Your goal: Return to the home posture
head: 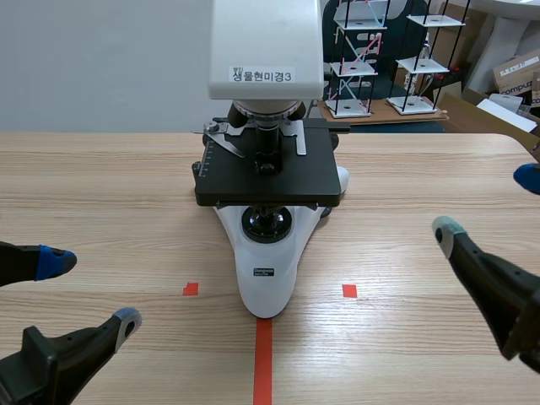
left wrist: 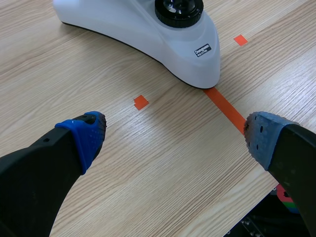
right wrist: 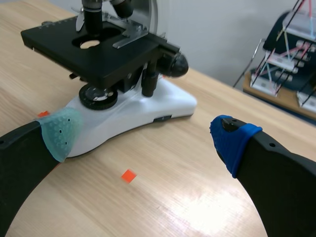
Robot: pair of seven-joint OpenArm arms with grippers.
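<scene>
The left gripper (head: 91,292) stands open, its fingers spread wide over bare wood. It sits low, on the robot's side of the microscope (head: 267,173) and to the left of its white base (head: 267,278). One finger carries a blue pad (head: 55,261), the other a grey one (head: 126,322). The right gripper (head: 488,204) is open as well, its grey-green pad (right wrist: 61,131) and blue pad (right wrist: 232,138) well apart, and it sits off to the right of the microscope, clear of it. Neither gripper touches the microscope.

The microscope stands upright on the wooden table (head: 101,186), midway between the two grippers, with its black stage (head: 278,181) above the base and a printed label (head: 262,75) on its head. An orange-red tape line (head: 263,363) runs from the tip of the base toward the robot, and a small square mark lies on each side of the base (head: 191,289) (head: 349,291). Beyond the table, behind the microscope, stand wire racks (head: 359,59).
</scene>
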